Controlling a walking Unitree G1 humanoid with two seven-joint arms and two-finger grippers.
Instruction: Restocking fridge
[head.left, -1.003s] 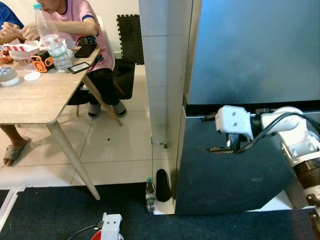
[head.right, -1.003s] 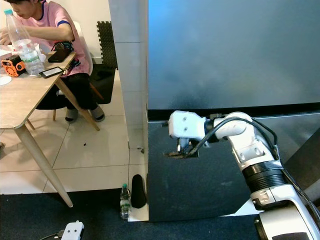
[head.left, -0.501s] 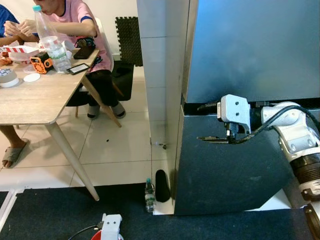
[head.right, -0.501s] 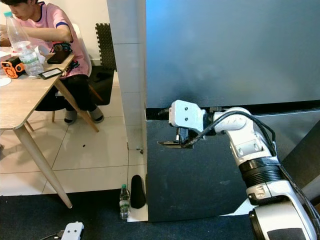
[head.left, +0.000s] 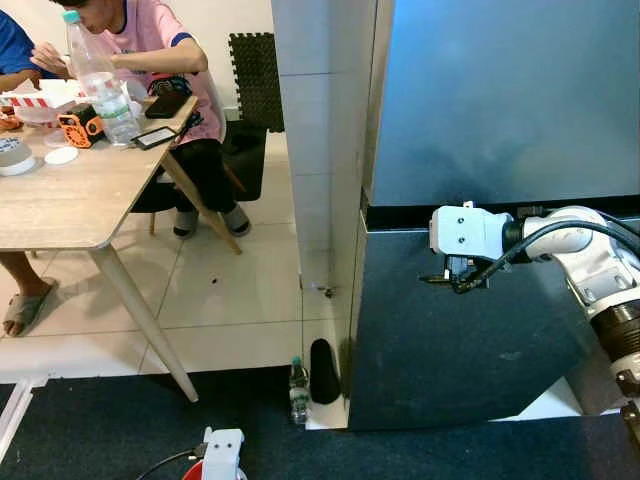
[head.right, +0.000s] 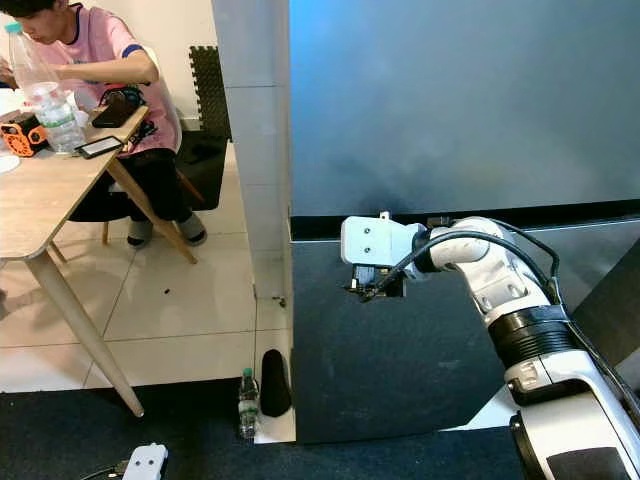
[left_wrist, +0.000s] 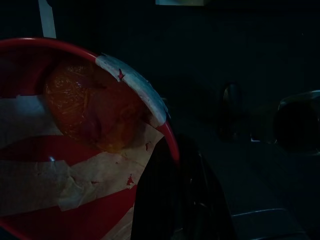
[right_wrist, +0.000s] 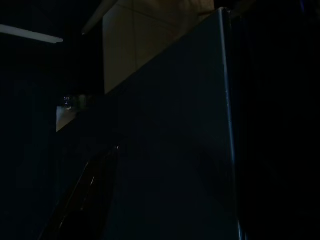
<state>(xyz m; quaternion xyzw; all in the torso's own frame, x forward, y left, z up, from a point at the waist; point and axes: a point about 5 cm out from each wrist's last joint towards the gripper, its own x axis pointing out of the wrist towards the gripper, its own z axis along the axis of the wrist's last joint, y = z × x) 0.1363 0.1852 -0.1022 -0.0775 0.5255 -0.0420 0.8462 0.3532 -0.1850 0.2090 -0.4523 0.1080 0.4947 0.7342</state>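
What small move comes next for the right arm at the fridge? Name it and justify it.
Probably ease the right tool up into the dark gap between the grey upper fridge door and the dark lower fridge door. It sits just below that seam near the doors' left edge, and both doors look closed, so restocking cannot start.

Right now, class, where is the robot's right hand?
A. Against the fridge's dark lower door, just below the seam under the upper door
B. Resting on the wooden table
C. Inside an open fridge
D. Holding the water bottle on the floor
A: the right hand sits against the lower door, just under the seam below the upper door.
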